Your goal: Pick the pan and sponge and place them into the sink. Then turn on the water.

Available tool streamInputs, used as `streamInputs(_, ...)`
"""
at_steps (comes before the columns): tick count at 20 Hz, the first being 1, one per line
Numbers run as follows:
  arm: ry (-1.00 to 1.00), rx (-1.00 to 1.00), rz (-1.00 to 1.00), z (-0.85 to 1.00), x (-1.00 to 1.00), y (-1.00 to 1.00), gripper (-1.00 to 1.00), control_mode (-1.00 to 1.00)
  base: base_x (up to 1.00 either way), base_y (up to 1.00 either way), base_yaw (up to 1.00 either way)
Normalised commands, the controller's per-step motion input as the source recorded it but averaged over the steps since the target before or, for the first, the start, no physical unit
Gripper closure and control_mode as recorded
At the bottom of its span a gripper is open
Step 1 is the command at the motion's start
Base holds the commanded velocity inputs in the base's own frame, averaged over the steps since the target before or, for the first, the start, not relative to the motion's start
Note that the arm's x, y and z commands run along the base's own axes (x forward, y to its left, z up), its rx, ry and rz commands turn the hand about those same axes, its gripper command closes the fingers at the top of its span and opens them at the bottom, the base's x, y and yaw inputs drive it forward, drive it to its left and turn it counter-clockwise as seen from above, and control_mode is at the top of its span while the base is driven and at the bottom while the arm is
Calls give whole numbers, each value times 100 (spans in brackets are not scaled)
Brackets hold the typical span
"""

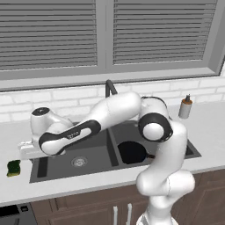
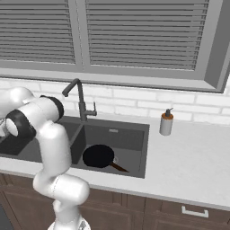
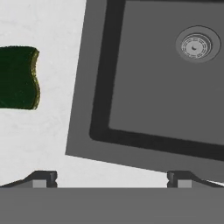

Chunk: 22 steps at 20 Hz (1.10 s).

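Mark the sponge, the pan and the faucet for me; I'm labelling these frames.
sponge (image 3: pixel 17 78), hand view, middle of its green top.
pan (image 2: pixel 98 156), right base view, middle of its black bowl.
faucet (image 2: pixel 81 104), right base view, upright stem.

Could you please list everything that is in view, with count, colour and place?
pan: one, black, in the sink's right basin, handle pointing to the front right.
sponge: one, yellow with a green top, on the counter left of the sink.
sink: one, dark grey, two basins, set in the counter under the window.
faucet: one, dark, behind the sink; no water running.
soap bottle: one, grey with a brown pump, on the counter right of the sink.
counter: one, white.
window blinds: grey, above the sink.
gripper: one, open, over the sink's left front corner, the sponge off to its side.
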Motion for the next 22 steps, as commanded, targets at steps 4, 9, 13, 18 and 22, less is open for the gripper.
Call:
streamInputs(4, 0, -2, -6, 0, 20, 55, -100, -100, 0, 0, 0)
streamInputs(9, -3, 0, -4, 0, 10, 37, -100, -100, 0, 0, 0)
streamInputs(13, 0, 0, 0, 2, 0, 6, -100, -100, 0, 0, 0)
streamInputs(18, 0, 0, 0, 0, 7, 15, -100, -100, 0, 0, 0)
streamInputs(22, 0, 0, 0, -5, 17, 28, -100, -100, 0, 0, 0)
